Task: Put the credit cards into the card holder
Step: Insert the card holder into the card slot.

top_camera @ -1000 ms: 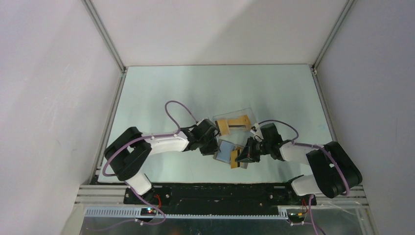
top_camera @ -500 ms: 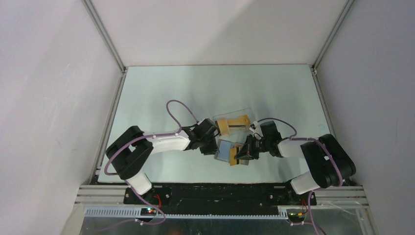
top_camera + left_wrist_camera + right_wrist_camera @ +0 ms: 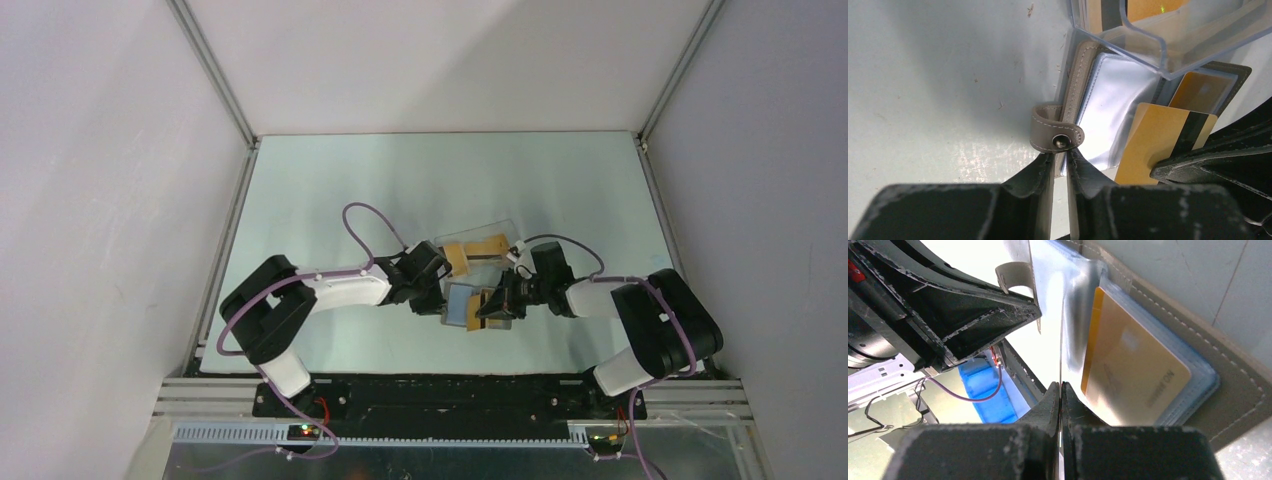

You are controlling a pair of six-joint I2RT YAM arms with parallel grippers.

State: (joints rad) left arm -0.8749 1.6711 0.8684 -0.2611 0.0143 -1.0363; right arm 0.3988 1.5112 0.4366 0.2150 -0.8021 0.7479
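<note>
left gripper (image 3: 1060, 167) pinches card holder (image 3: 1075, 85) cover; right gripper (image 3: 1061, 392) clamps credit card (image 3: 1148, 142), a mere edge-on sliver in its own wrist view.

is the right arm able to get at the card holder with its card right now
Probably yes: the card in the right gripper is right over the open card holder, nothing between; the left gripper straddles its cover.

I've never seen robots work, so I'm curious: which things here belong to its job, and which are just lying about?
Part of the job: card holder; striped credit card; pocketed credit card; spare credit cards.
Just lying about: clear plastic box; table.
</note>
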